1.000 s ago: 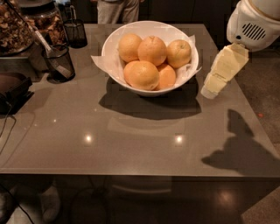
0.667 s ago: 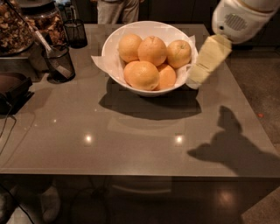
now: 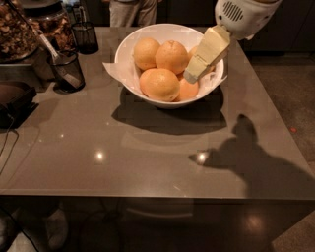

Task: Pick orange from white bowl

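The white bowl (image 3: pixel 129 74), lined with crumpled white paper, stands at the far middle of the grey table and holds several oranges. A large deep-coloured orange (image 3: pixel 160 83) lies at the front of the pile, with two more large ones behind it. A smaller one lies at the right front. My gripper (image 3: pixel 194 75), cream-coloured under a white wrist, hangs slanted over the right side of the bowl. Its tip is just right of the front orange and above the smaller one. It hides part of an orange at the back right. It holds nothing that I can see.
Two dark mesh cups (image 3: pixel 67 71) (image 3: pixel 85 37) stand at the far left, one with a utensil in it. A container of brown bits (image 3: pixel 17 34) and a dark device (image 3: pixel 15 101) are at the left edge. A person (image 3: pixel 130 10) stands behind the table.
My gripper has moved left from beside the bowl's right rim to over the bowl's right side, above the oranges. The oranges and the bowl have not moved.
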Robot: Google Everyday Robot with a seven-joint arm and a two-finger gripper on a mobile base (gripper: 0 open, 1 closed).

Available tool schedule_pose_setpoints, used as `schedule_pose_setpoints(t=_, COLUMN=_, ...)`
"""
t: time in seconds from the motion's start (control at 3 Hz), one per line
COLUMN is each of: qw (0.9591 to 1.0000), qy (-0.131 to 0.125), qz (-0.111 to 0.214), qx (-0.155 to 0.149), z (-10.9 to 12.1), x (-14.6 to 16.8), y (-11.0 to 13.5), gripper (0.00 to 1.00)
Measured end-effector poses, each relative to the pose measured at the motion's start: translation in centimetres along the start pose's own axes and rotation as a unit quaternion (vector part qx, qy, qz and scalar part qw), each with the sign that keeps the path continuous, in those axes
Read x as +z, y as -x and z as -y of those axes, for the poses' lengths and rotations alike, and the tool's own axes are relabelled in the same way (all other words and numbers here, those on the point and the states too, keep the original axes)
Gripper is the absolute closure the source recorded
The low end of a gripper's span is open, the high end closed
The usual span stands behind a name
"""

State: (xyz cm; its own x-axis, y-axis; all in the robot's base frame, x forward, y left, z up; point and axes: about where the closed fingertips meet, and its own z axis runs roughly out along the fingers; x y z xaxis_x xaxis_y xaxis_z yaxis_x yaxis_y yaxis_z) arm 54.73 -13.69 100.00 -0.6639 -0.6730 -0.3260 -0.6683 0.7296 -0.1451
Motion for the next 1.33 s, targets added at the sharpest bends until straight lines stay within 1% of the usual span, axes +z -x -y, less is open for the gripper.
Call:
schedule_pose_setpoints(t=0.33, qw=0.9996, qy=0.009, qz=0.020, qx=0.016, z=-0.1, x=0.3, y=0.7, gripper=0.00)
schedule_pose_setpoints(t=0.67, qw=0.9977, qy=0.014, qz=0.026, qx=0.061, z=-1.3, x=1.0, y=7.0, gripper=0.00)
schedule_pose_setpoints(t=1.0, qw=0.9976, qy=0.014, qz=0.033, qx=0.059, z=-1.5, x=1.0, y=7.6, gripper=0.00)
schedule_pose_setpoints(t=1.33, qw=0.9958, qy=0.014, qz=0.049, qx=0.076, z=-1.7, x=1.4, y=8.9, gripper=0.00)
